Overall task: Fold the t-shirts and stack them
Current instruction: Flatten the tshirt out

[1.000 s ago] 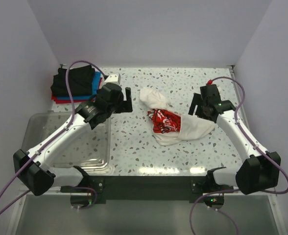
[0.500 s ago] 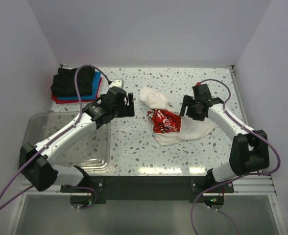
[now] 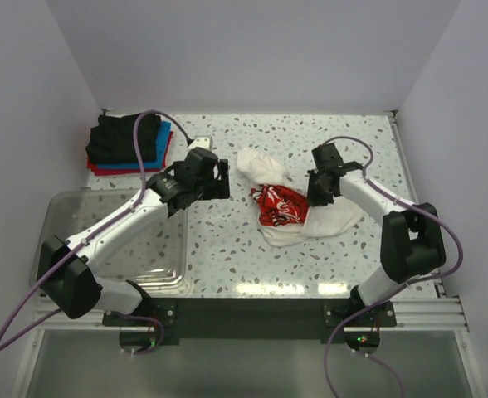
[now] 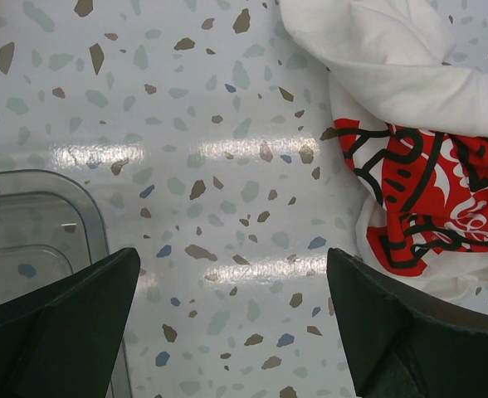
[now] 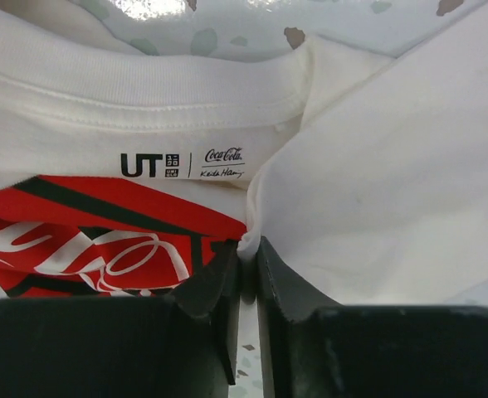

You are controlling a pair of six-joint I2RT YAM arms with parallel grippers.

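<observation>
Over the table (image 3: 227, 249), change: right gripper (image 3: 319, 187) has swung in from the white t-shirt (image 3: 331, 220)'s right edge to its upper middle and closed down; left gripper (image 3: 222, 178) has edged nearer the shirt's left side.
Top view, shirts: white one crumpled mid-table, red print up; black, blue and red folded stack (image 3: 126, 143) at the far left corner.
Left wrist: jaws spread wide, holding nothing, above bare surface between tub (image 4: 36, 215) and shirt.
Right wrist: jaws nearly together, pinching a fold of white cloth just below the neck label (image 5: 182, 164).

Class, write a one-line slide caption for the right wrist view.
Right gripper pinching a fold of the white t-shirt near its printed neck label.
</observation>
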